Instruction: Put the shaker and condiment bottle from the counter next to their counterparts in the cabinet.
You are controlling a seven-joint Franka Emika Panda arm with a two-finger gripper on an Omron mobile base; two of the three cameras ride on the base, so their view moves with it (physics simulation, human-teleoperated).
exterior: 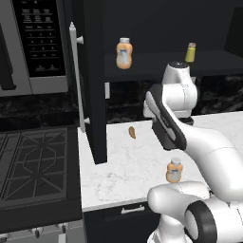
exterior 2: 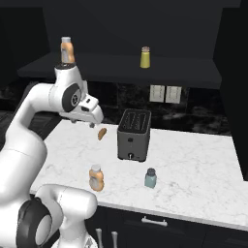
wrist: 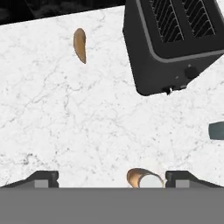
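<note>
Left base view: the condiment bottle (exterior: 174, 171) stands on the counter (exterior: 118, 166) close to the arm's base, while its twin (exterior: 124, 53) sits on the cabinet (exterior: 156, 71) shelf; a careless descent could knock the near bottle over. Right base view: the shaker (exterior 2: 150, 178) stands near the toaster (exterior 2: 133, 134), in front of it, so a wide sweep might clip the toaster. Hand view: the gripper (wrist: 111, 178) hangs wide and empty above the marble, the bottle's cap just between its tips; misjudged centring could push it aside
</note>
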